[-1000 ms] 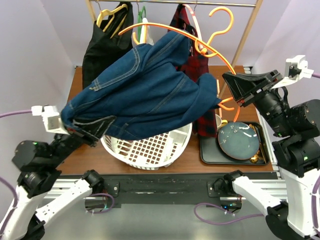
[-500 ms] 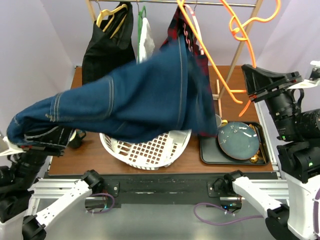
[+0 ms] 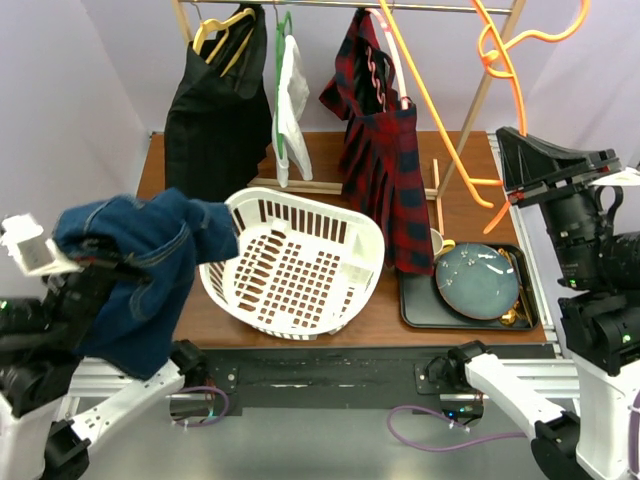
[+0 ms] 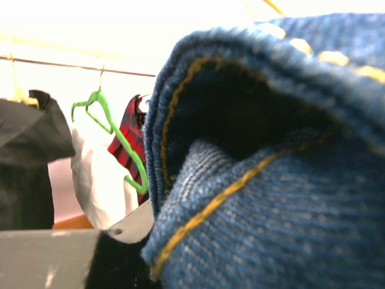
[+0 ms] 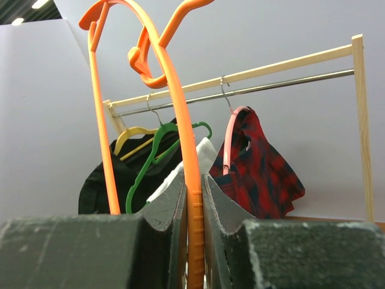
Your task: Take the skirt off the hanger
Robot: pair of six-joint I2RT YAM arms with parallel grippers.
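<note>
Smothering left tool [image 3: 103, 268], seemingly clamped: skirt [image 3: 140, 300]

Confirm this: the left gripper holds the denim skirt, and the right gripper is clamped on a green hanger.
Wrong colour: the hanger clamped in the right gripper is orange, not green, as the right wrist view shows. The rest stands.

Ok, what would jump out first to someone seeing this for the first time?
The blue denim skirt stands out first, bunched and held up in the left pincer at the near left, off its hanger. Next is the big orange hanger, bare, pinched in the right pincer and raised high on the right.
</note>
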